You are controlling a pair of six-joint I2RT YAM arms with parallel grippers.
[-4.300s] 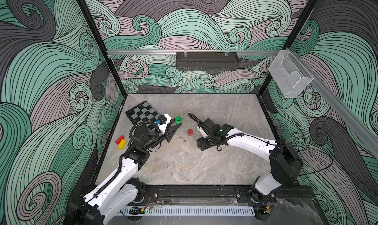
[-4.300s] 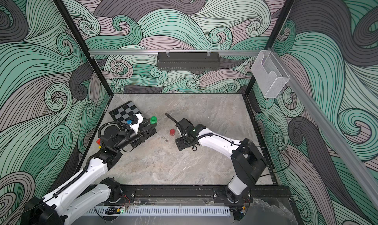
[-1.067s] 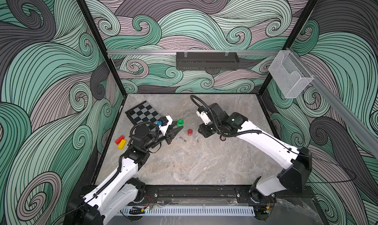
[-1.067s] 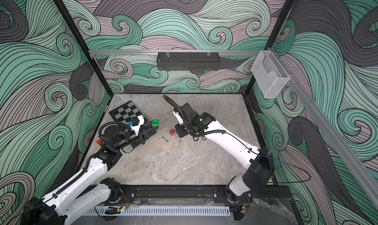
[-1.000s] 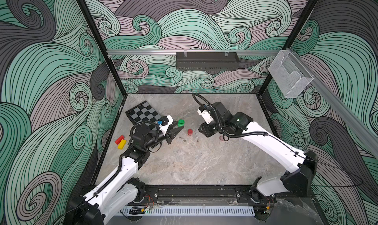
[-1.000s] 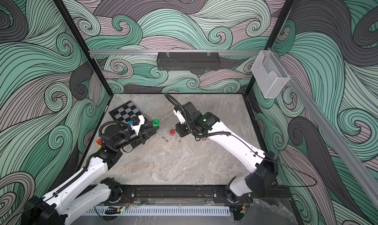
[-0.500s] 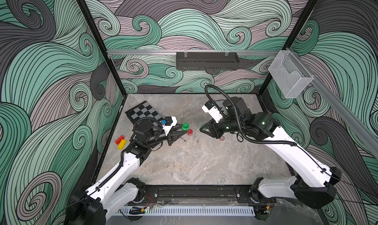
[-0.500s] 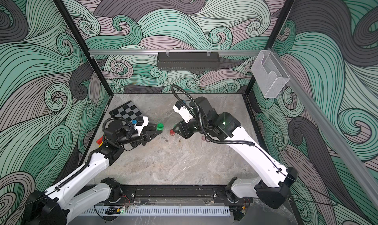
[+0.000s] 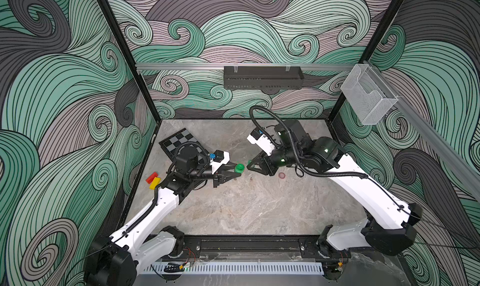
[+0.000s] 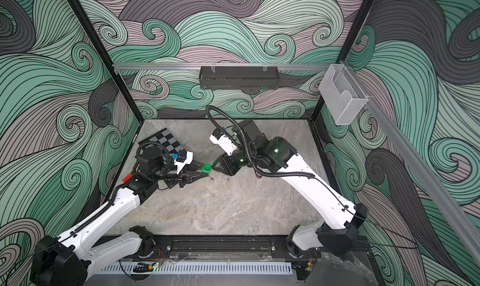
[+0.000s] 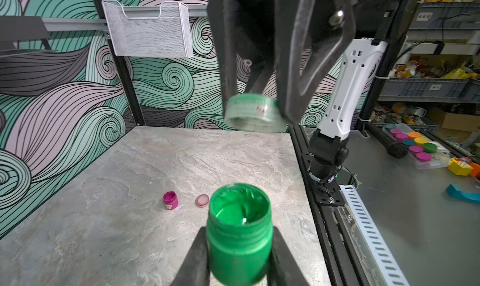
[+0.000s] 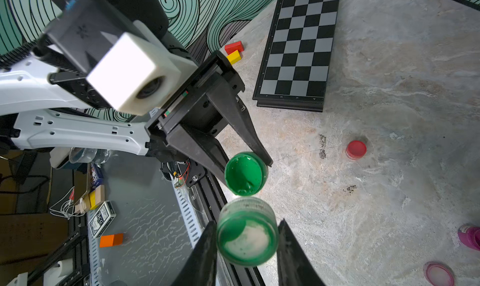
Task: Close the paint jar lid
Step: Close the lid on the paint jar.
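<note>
The open green jar [image 11: 239,235] is clamped in the left gripper [image 9: 237,170] over the grey marbled table [image 9: 246,209]. Its lid [image 12: 246,232] is grasped just beside it by the right gripper [image 9: 248,165]. A chessboard [image 9: 176,140] is enclosed by wave-patterned walls [image 9: 233,25].

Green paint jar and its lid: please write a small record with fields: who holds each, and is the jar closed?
jar: green jar, open, green paint inside
jar held by: left gripper, shut on it
lid: green lid, apart from the jar
lid held by: right gripper, shut on it
closed: no, not yet
on table: pink jar; pink lid beside it
</note>
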